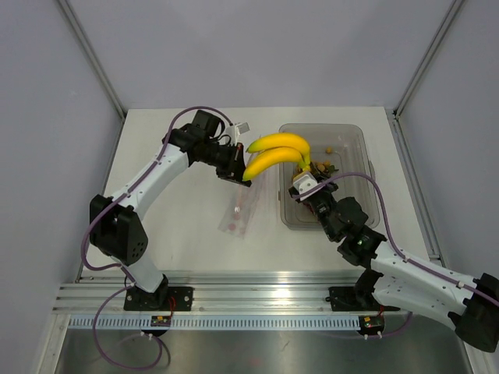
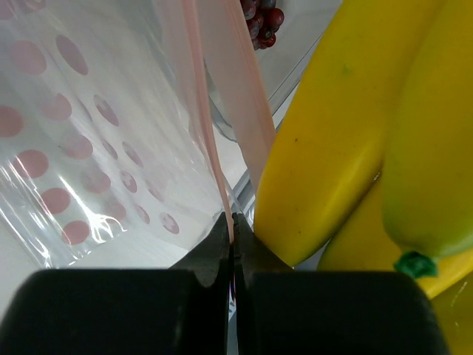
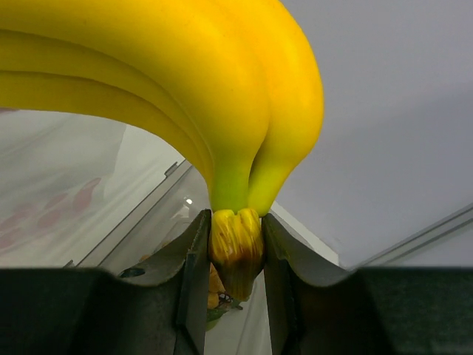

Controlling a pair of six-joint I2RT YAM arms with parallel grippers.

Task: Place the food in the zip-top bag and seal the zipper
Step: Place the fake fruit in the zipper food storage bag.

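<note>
My right gripper [image 1: 305,181] [image 3: 235,235] is shut on the brown stem of the yellow bananas [image 1: 274,150] [image 3: 185,66], holding the bunch in the air over the left edge of the clear tray [image 1: 352,140]. The bananas' tips reach the mouth of the dotted zip-top bag [image 1: 244,207] [image 2: 81,133]. My left gripper [image 1: 233,167] [image 2: 233,222] is shut on the bag's pink zipper [image 2: 204,111] and lifts that edge, with the bananas [image 2: 332,133] pressing close on its right. Dark red grapes [image 2: 260,18] and small tan-orange fruits [image 1: 327,165] lie in the tray.
The rigid clear tray stands right of centre, under and beside my right wrist. The bag's lower end rests on the white table [image 1: 171,226]. Grey walls close the table in at the back and on both sides.
</note>
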